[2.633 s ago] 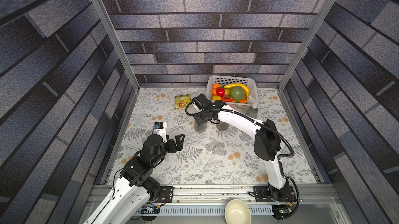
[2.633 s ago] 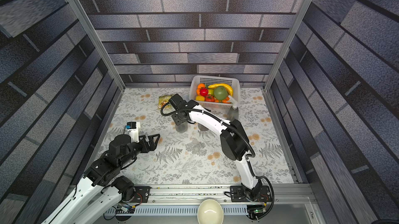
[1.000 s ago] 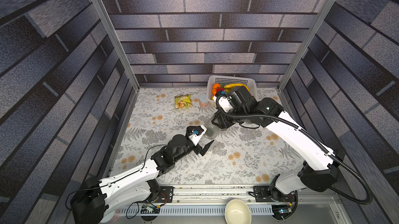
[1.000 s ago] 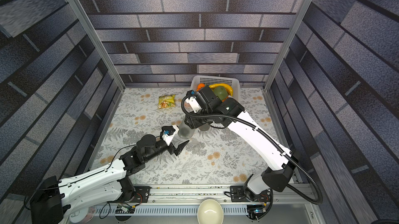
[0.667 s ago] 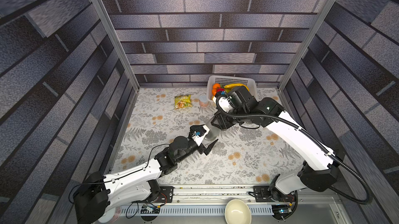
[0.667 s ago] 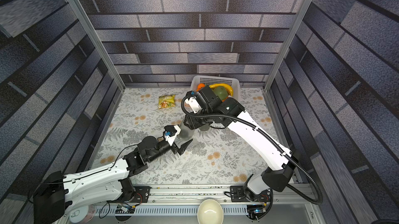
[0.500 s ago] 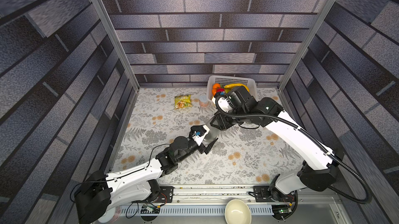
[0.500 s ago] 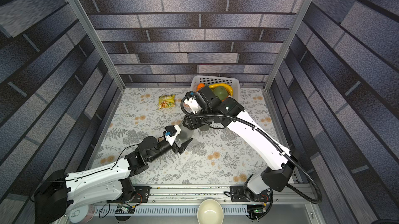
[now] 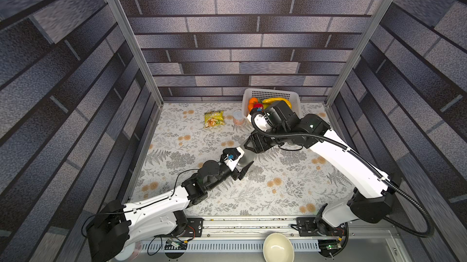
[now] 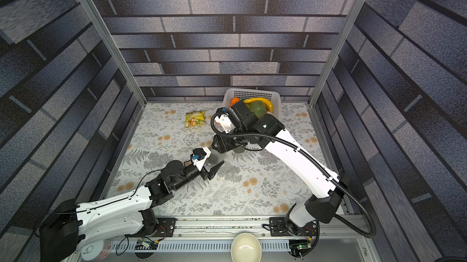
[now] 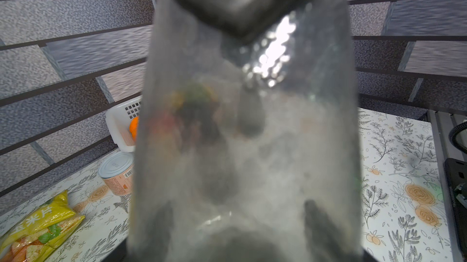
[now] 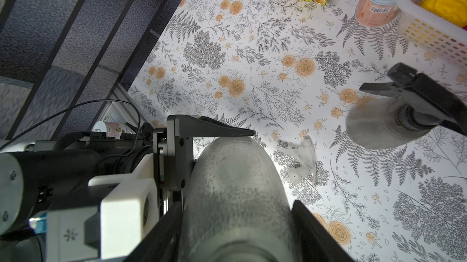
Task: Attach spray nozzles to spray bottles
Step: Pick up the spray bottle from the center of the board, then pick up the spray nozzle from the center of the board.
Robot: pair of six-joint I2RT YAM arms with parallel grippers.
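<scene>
Floral tabletop (image 9: 278,197) lies open between bottle (image 9: 246,158) and front rail (image 9: 252,223).

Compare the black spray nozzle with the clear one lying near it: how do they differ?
Colour: the black nozzle is dark and solid, while the clear nozzle is see-through.
Place: the black nozzle sits on the neck of a grey bottle, while the clear nozzle lies loose on the table, joined to no bottle.
Both are trigger spray heads.

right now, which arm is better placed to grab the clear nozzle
Right, probably: the right gripper slants down at the end of the bottle; the left gripper sits sideways around the bottle.
</scene>
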